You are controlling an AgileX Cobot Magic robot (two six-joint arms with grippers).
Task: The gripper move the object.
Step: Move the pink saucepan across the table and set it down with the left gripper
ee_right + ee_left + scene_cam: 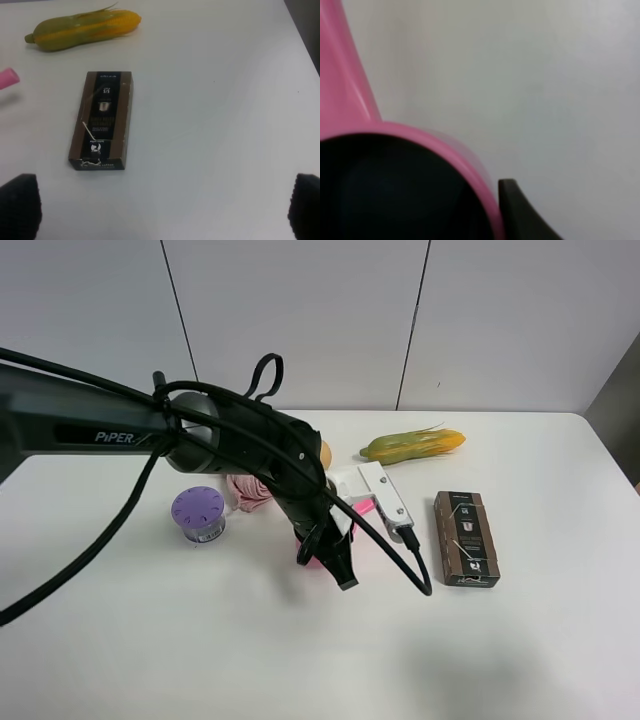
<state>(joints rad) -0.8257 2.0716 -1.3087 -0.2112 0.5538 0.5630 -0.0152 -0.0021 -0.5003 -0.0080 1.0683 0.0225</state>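
Note:
The pink toy saucepan [309, 560] sits mid-table, mostly hidden under my left gripper [330, 555], with its handle [363, 510] poking out to the right. The left wrist view shows the saucepan [445, 150] very close, with its dark inside and its handle running away from it. One black fingertip [520, 215] lies against the outside of its wall, and the other finger is hidden. My right gripper [162, 210] is open and empty, its fingertips wide apart above the table near a dark box. The handle's tip [7, 78] shows in the right wrist view.
A purple lidded container [198, 512] and a pink rolled cloth [250, 490] lie left of the saucepan. An ear of corn [413, 445] lies at the back right. A dark box [466, 538] lies to the right, and both also show in the right wrist view [102, 120].

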